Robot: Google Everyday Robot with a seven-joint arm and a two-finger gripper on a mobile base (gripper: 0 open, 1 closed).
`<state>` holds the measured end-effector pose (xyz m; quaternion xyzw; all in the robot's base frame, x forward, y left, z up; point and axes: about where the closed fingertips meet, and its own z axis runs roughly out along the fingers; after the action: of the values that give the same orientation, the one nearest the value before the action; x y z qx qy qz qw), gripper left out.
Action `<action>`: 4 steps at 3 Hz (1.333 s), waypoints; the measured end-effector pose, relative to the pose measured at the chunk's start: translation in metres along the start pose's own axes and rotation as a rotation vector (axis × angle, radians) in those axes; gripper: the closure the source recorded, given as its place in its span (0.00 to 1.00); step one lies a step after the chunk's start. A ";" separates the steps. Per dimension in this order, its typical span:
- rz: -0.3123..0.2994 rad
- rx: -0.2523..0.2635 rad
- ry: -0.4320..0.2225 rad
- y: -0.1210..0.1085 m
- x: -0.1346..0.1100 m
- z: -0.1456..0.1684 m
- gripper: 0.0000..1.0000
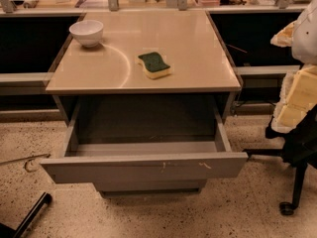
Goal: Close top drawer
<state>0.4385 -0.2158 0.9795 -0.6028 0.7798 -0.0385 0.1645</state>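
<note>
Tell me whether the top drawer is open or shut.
Open: the top drawer is pulled far out, its inside showing under the tabletop. The hand is partly in view.

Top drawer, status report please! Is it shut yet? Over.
Hand partly in view. Wide grey metal top drawer pulled wide open, not shut. Black chair leg near its corner, outside the closing path.

Speckled floor [247, 207]; beige-topped table [188, 43]; perhaps office chair [299, 177] right; warm light
</note>
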 end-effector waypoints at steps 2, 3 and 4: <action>0.005 -0.044 -0.038 0.003 0.000 0.039 0.00; -0.010 -0.158 -0.133 0.017 -0.005 0.127 0.00; -0.053 -0.305 -0.203 0.033 -0.016 0.198 0.00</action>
<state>0.4717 -0.1647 0.7875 -0.6419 0.7399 0.1369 0.1477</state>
